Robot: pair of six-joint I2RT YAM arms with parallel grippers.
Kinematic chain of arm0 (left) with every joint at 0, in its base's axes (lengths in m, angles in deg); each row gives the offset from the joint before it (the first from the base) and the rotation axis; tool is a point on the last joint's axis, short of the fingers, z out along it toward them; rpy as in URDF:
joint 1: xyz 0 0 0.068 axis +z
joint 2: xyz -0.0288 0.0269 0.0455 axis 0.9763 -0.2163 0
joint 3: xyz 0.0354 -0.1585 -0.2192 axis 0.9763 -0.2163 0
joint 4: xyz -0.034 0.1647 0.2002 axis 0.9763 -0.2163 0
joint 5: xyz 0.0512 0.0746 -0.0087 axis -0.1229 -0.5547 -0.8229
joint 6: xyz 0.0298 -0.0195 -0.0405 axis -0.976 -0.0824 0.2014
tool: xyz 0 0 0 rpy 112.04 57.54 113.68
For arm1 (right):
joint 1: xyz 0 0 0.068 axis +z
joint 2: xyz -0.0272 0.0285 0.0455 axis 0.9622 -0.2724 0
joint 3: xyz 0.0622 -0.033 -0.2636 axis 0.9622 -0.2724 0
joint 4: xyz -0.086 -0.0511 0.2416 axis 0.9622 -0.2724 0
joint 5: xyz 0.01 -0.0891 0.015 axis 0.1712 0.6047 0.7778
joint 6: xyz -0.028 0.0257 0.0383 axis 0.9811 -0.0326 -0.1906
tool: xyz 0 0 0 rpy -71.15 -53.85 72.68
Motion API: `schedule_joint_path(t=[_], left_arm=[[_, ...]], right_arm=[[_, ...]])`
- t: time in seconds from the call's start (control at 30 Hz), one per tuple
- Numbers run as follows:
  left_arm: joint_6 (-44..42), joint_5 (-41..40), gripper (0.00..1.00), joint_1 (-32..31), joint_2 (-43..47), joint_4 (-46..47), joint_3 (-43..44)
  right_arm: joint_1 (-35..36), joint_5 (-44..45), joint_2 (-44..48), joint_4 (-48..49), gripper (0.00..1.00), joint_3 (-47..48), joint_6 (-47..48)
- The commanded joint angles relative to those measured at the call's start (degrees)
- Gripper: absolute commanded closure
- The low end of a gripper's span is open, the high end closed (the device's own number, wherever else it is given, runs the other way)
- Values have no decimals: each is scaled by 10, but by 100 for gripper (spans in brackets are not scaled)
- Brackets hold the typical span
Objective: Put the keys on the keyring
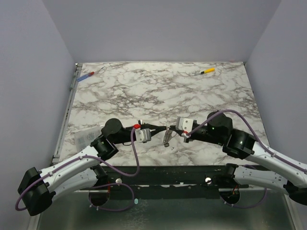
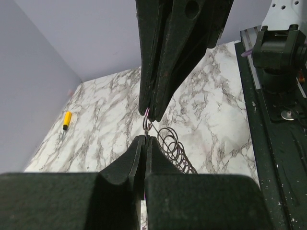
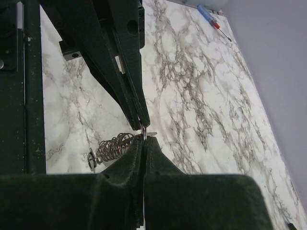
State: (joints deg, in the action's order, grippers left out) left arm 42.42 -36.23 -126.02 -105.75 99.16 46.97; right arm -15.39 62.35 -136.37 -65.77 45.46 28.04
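We are looking at a robotics lab bench, not a home or a shop. Plain lavender walls (image 1: 158,28) box in a marble-patterned table (image 1: 158,91) on three sides, like a purpose-built test cell. A left arm (image 1: 72,172) and a right arm (image 1: 268,155), both white and black, are bolted to a black metal rail (image 1: 163,173) at the near edge, with purple cables (image 1: 137,158) looped along them. A yellow-handled screwdriver (image 1: 207,71) and a blue-and-red screwdriver (image 1: 86,75) lie by the far edge.

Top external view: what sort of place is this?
Probably a robot test cell: a marble-patterned tabletop enclosed by plain lilac walls, with a left arm and a right arm bolted at its near edge.
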Motion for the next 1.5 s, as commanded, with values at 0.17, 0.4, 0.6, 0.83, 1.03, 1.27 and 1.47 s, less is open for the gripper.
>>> schedule_joint_path(t=[0.17, 0.4, 0.6, 0.83, 1.03, 1.27, 1.47], left_arm=[[-6, 15, 100, -2, 5, 1, -2], [-7, 15, 89, -2, 8, 1, -2], [-16, 16, 64, -3, 21, 3, -7], [-16, 27, 60, -2, 23, 6, -8], [-13, 28, 60, -2, 23, 11, -9], [-12, 25, 63, -3, 25, 13, -10], [-12, 25, 65, -2, 27, 14, -10]], right_arm=[[2, -4, 34, 72, 99, -12, -14], [2, -6, 26, 71, 99, -14, -15], [2, -8, 23, 67, 99, -13, -15], [2, -24, 15, 60, 99, -9, -17], [2, -40, 10, 62, 99, -5, -21], [2, -61, 9, 62, 99, 0, -26], [2, -71, 5, 65, 99, 2, -27]])
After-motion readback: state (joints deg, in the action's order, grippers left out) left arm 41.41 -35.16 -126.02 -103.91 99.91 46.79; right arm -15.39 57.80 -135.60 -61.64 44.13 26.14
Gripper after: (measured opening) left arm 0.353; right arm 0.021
